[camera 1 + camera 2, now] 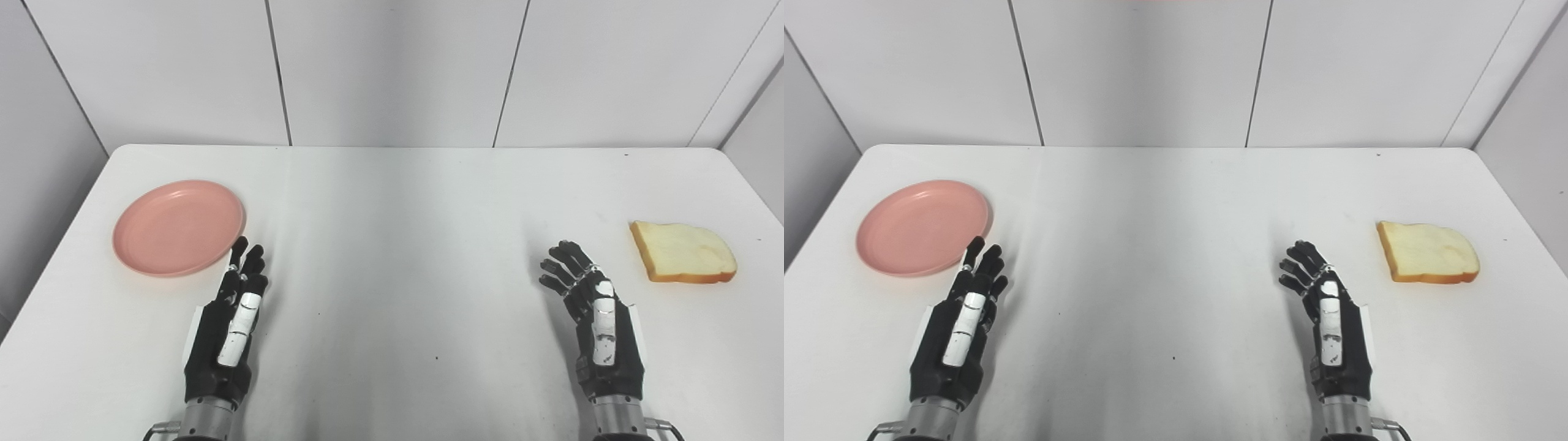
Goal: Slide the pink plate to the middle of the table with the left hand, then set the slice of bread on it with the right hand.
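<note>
While nothing has yet been moved toward the centre, the pink plate (pixel 178 227) lies flat at the left of the frame on the white desk (pixel 392 257), well off the middle. Just below and right of it, the left hand (pixel 231 324) holds nothing, its fingers extended close together and pointing up toward the plate's near right rim; whether the fingertips touch that rim or only overlap it from this angle is hard to tell. This hand is far the nearer to the plate, and the plate would need to travel rightward across the frame, so I judge the hand must get to the plate's left or far side, or press down on it, to drag it over.

At lower right, the right hand (pixel 597 318) is also empty, fingers loosely spread and slightly curled. Up and to its right, apart from it, the slice of bread (pixel 683 252) lies flat, long axis running left to right.
</note>
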{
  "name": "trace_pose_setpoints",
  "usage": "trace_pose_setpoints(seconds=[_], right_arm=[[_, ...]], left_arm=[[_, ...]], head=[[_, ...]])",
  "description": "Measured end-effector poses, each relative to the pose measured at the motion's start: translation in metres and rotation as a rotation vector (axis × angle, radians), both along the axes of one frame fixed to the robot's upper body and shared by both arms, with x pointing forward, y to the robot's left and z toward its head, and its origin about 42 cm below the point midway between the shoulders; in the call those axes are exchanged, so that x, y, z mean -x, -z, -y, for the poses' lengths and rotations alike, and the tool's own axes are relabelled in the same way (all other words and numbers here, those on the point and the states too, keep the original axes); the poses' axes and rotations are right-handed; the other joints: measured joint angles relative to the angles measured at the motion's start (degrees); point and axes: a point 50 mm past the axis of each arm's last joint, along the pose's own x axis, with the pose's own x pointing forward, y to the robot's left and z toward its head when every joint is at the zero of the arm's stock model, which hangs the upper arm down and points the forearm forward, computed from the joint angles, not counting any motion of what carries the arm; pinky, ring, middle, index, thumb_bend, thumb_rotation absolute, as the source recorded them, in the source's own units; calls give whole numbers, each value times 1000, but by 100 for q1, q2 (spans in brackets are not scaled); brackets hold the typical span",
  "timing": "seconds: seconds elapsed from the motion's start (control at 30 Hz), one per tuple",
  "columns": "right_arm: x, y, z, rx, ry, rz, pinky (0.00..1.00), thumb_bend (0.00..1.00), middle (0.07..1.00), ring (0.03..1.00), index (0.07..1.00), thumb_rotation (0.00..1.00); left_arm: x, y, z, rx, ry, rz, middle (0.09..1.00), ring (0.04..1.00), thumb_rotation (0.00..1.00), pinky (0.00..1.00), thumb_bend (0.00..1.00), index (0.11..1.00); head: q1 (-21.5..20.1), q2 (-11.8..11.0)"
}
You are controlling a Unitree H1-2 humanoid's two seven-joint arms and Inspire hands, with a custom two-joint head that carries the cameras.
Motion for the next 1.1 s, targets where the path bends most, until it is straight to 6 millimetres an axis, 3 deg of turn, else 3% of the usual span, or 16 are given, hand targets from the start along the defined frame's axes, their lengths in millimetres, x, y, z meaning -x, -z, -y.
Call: trace_pose_setpoints(seconds=[0.9,1.03,1.1], right_arm=[[0,0,0,0,-1,-2,718,726,808,746,787,977],[0,0,0,0,-1,-3,719,725,805,746,791,982],[-1,2,1,0,-3,-9,712,716,802,743,790,992]], left_arm=[[0,2,-1,-3,6,-10,968,992,717,992,788,966],[-1,4,0,-4,7,-17,970,992,717,1000,766,966],[-1,6,1,-3,10,-24,970,992,712,1000,767,966]], head=[[18,-26],[176,-149],[403,-350]])
